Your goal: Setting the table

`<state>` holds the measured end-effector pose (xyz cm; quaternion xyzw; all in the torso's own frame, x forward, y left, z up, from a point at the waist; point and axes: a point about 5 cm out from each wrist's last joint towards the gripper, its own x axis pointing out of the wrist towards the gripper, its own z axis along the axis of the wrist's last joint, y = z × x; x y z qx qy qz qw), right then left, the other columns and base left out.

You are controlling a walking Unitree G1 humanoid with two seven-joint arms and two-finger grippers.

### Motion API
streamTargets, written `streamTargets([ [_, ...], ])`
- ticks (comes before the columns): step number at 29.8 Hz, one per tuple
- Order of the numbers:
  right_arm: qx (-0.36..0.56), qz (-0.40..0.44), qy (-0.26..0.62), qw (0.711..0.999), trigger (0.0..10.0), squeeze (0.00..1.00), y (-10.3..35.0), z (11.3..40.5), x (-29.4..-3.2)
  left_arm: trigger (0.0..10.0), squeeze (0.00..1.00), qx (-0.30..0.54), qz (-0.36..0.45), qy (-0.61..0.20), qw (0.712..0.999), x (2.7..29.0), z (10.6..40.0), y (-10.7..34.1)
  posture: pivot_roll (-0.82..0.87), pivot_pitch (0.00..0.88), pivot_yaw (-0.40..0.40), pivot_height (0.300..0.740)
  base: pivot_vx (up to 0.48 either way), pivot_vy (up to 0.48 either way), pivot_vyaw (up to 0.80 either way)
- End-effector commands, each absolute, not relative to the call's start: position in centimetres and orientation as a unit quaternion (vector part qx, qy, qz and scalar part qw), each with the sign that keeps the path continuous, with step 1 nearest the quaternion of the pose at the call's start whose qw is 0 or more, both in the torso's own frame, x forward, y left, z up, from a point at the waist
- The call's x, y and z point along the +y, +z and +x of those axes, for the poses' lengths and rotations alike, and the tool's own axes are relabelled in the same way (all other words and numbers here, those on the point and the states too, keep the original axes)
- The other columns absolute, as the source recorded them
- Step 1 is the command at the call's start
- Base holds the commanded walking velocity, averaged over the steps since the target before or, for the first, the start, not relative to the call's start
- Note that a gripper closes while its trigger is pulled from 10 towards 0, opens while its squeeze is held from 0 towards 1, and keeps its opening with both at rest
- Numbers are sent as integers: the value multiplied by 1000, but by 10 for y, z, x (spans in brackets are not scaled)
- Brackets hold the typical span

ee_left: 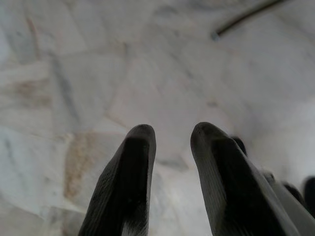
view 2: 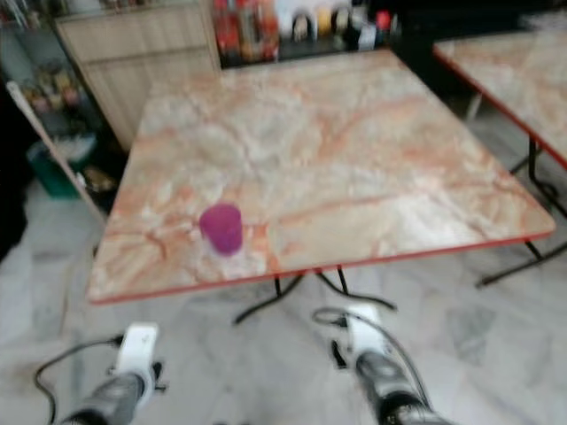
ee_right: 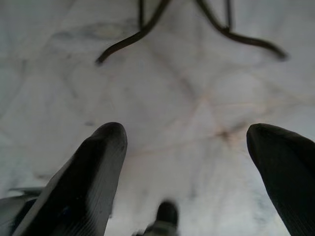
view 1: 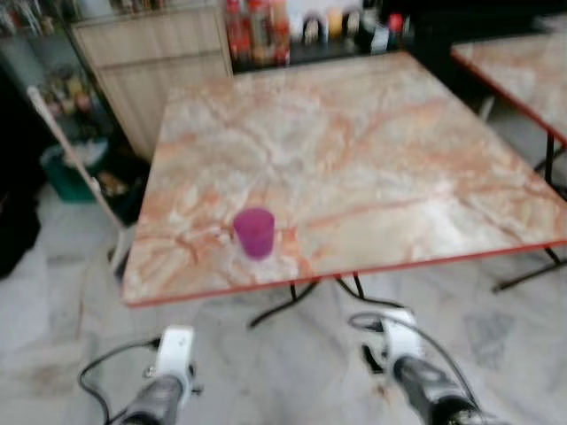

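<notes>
Down by the floor, both grippers hang empty. The right gripper [ee_right: 192,147] has its fingers spread wide over pale marble tile, with the table's black legs [ee_right: 147,29] ahead of it. The left gripper [ee_left: 170,147] is open too, just a narrower gap, pointed at bare floor. From the head camera both arms sit low, in front of the near table edge, not touching anything.

On the marble-pattern table [view 1: 381,150] there's one purple cup [view 1: 255,233], upright, near the front edge toward the left corner. That's all that's on it, no plates or cutlery that I can see.

So I'd say the setting has barely started: one cup placed, everything else left to fetch. A second table [view 1: 523,71] sits off to the right, a counter with bottles [view 1: 257,31] behind.
</notes>
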<state>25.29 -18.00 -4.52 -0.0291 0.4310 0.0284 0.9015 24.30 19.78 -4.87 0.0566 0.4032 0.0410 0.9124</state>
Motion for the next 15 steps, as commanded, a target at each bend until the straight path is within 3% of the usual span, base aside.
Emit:
streamTargets([
  [1,441,-30,22,897,10000,0,-48,249,-186,10000,0,411,57,38,909,197,239,-52,-57,53,84,740,0,0,0],
  [15,451,-34,32,892,10000,0,-48,248,-186,10000,0,415,59,35,907,196,238,-52,-55,51,80,740,0,0,0],
])
